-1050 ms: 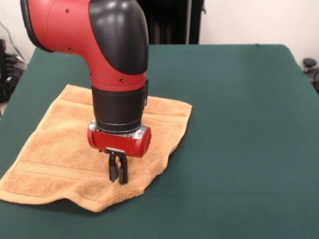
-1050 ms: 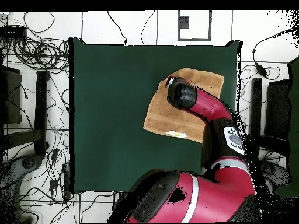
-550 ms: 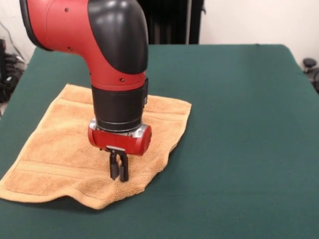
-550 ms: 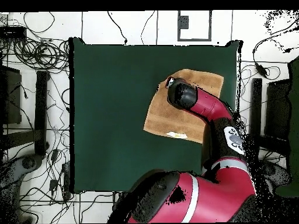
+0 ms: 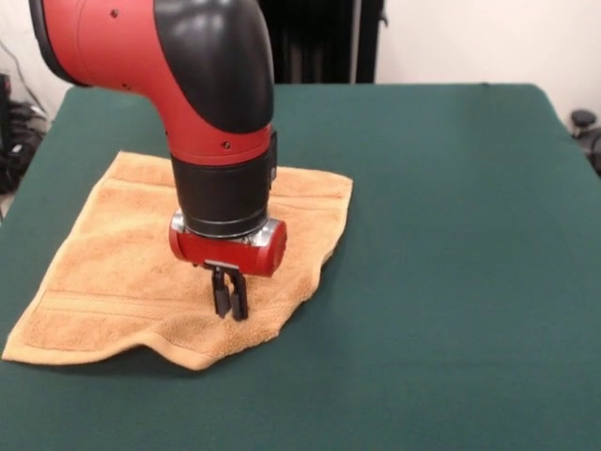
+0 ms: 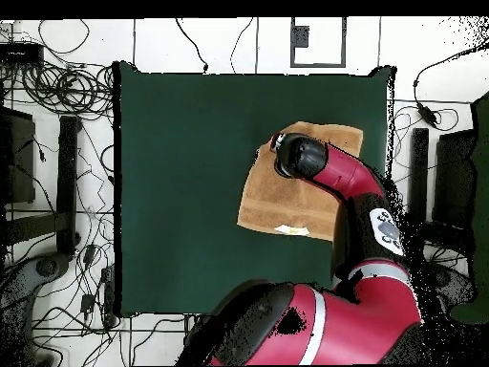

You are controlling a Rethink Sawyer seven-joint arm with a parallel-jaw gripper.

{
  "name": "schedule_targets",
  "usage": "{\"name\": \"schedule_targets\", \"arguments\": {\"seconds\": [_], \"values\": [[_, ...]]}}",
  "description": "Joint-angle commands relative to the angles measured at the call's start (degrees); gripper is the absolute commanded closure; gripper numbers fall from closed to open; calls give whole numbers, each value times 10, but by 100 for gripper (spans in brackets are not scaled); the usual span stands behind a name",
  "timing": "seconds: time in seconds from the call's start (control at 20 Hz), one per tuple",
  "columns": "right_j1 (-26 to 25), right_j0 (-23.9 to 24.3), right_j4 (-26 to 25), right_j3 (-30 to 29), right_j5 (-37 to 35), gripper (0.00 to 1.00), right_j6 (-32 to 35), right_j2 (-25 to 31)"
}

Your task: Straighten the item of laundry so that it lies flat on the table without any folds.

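The gripper (image 5: 230, 305) stood over the near right part of the towel (image 5: 113, 272) with its two black fingers close together, clenched on a pinch of terry or just pressing it; which of the two the front view did not settle; the arm (image 5: 202, 103) came straight down on it, wrist vertical, a posture that suits dragging cloth along the surface rather than lifting it. The towel lay on the left half of the table (image 5: 451, 235) in the front view, mostly spread, its far edge straight and its woven band running along the near left side; the near right corner was not square but rumpled and tucked in, with a wavy edge rising slightly off the cloth; that, I judged, was why the gripper sat there, since pulling that corner outward would take out the last fold. In the overhead view the towel (image 6: 272, 196) showed beside the arm (image 6: 329, 172), a small white tag (image 6: 291, 229) at one edge. The table was covered in plain dark green cloth, broad and bare around the towel; beyond it lay a pale wall, dark equipment, and a floor strewn with cables (image 6: 62, 91).
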State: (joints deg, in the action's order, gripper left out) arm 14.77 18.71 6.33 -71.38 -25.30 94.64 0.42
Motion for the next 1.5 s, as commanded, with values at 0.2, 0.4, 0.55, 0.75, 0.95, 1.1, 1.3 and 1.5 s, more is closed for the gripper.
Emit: {"name": "schedule_targets", "arguments": {"seconds": [0.2, 0.4, 0.55, 0.75, 0.95, 1.1, 1.3, 1.5], "values": [[-45, -34, -40, -74, -156, 100, 36, -10], [-53, -41, -52, -26, -201, 100, 13, -15], [-57, -42, -67, 10, -223, 100, -6, -13], [-61, -49, -88, 68, -270, 100, -23, -17], [-79, -53, -113, 151, -332, 100, -39, -18], [-98, -53, -132, 215, -379, 100, -49, -13], [-94, -49, -144, 236, -405, 100, -52, -8], [-89, -39, -150, 229, -405, 100, -54, 2]]}}
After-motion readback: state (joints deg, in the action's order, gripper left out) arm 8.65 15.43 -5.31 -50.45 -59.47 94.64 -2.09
